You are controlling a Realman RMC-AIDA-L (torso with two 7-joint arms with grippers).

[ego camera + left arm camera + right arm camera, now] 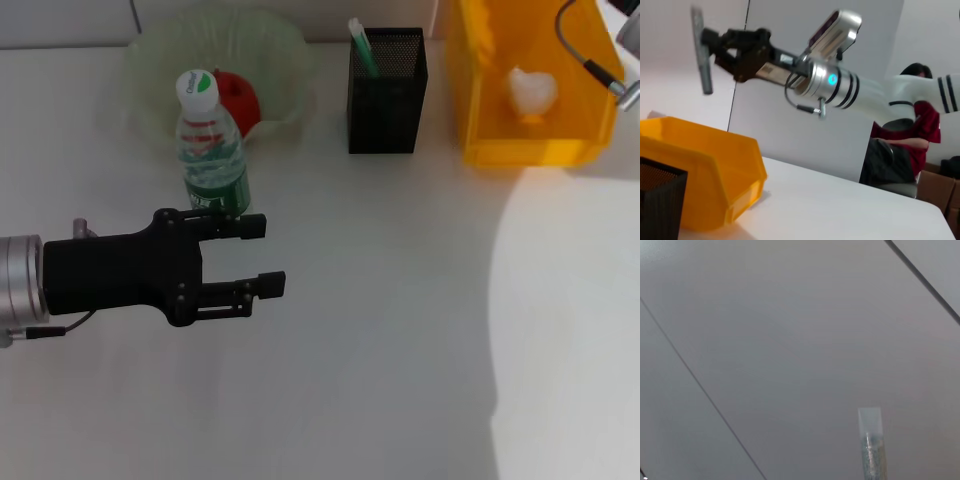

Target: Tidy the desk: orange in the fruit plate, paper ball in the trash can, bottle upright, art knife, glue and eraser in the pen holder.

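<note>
Your left gripper (262,257) hovers, jaws apart, just beside the upright bottle (211,145). Your right gripper (715,45), raised above the trash can (715,165), is clamped on a grey stick (likely pen holder (387,92) bound).

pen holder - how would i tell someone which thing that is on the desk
Find the big yellow-orange trash can at the desk's far right. Just to its left stands the pen holder, a square black mesh box with a green-and-white stick poking out. It is the only dark, see-through mesh container; the fruit plate further left is pale green.
</note>
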